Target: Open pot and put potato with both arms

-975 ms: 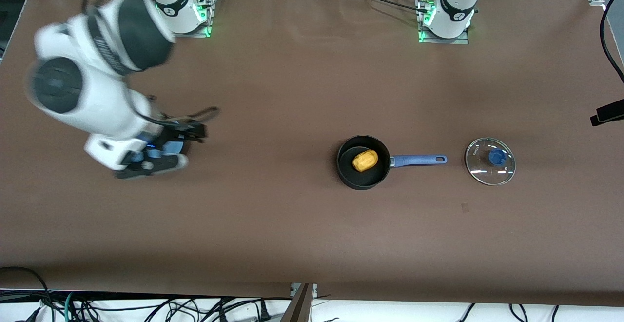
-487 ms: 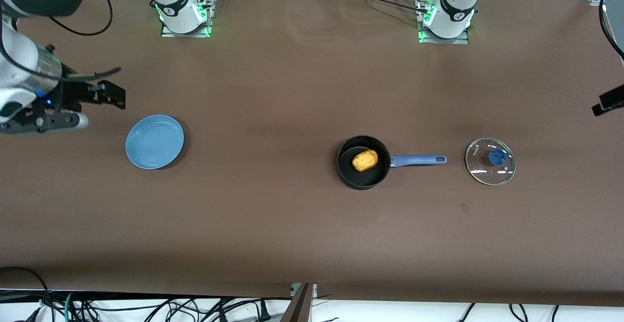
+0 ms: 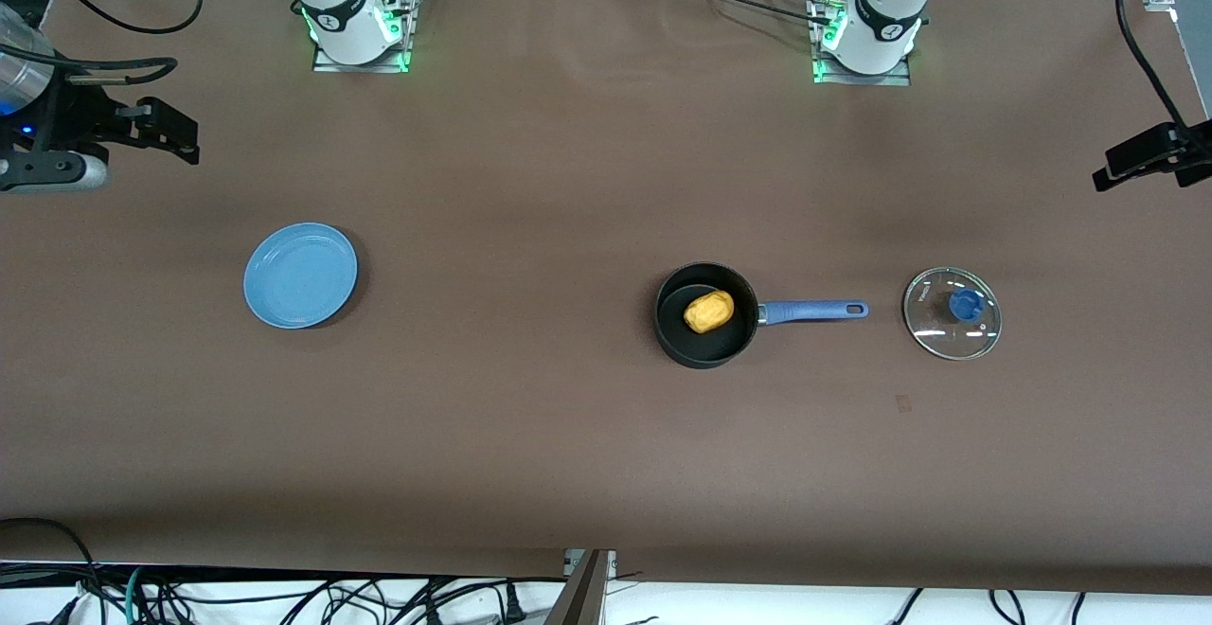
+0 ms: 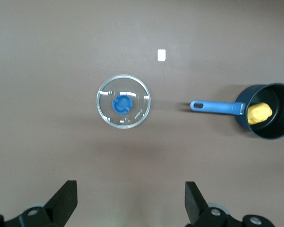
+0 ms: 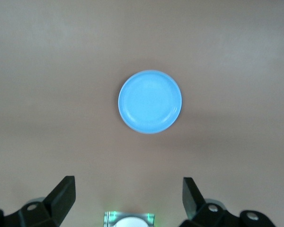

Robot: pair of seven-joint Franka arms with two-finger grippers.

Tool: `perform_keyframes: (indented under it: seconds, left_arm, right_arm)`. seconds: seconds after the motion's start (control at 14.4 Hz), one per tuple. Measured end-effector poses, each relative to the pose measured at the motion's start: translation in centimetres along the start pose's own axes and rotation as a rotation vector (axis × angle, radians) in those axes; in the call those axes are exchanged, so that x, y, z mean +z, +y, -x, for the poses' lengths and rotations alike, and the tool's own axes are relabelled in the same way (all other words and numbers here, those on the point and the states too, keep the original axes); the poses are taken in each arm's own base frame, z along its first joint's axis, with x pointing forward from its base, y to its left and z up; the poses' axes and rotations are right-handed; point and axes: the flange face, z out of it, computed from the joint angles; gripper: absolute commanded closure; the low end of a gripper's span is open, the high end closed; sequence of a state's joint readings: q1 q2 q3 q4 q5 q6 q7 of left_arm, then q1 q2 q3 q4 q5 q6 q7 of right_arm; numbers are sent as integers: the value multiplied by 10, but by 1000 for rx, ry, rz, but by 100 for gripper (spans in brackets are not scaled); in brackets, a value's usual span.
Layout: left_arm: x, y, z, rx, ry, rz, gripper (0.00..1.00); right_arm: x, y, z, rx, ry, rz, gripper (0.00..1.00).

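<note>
The black pot (image 3: 705, 336) with its blue handle (image 3: 814, 310) stands open on the table, and the yellow potato (image 3: 709, 311) lies inside it. The glass lid (image 3: 952, 314) with its blue knob lies flat on the table beside the handle's end, toward the left arm's end. My left gripper (image 3: 1113, 169) is open and empty, high at the left arm's end of the table. Its wrist view shows the lid (image 4: 123, 101), the pot (image 4: 274, 127) and the potato (image 4: 259, 113) well below my left gripper (image 4: 131, 203). My right gripper (image 3: 180, 137) is open and empty, high at the right arm's end.
A flat light-blue plate (image 3: 301, 275) lies empty toward the right arm's end, and it also shows in the right wrist view (image 5: 150, 101). A small pale mark (image 3: 902, 403) is on the brown table nearer the front camera than the lid. The arm bases (image 3: 355, 24) stand along the table's back edge.
My right arm has swung away from over the plate to the right arm's end of the table, uncovering the plate. My left gripper has come slightly further into view. Pot, potato and lid have not moved.
</note>
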State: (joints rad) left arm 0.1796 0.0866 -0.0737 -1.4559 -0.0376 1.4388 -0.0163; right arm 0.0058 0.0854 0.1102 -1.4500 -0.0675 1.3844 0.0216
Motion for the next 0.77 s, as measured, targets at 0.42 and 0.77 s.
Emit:
perform_keyframes:
  seconds: [0.42,0.77]
  left_arm:
    - [4,28,-3,-33,16,1,0]
    - [16,62,-4,-56,-4,-2,0]
  right_arm:
    - [8,-2,-1,-3,-22,-15,0]
    - [8,-1,-1,-3,-21,-16,0]
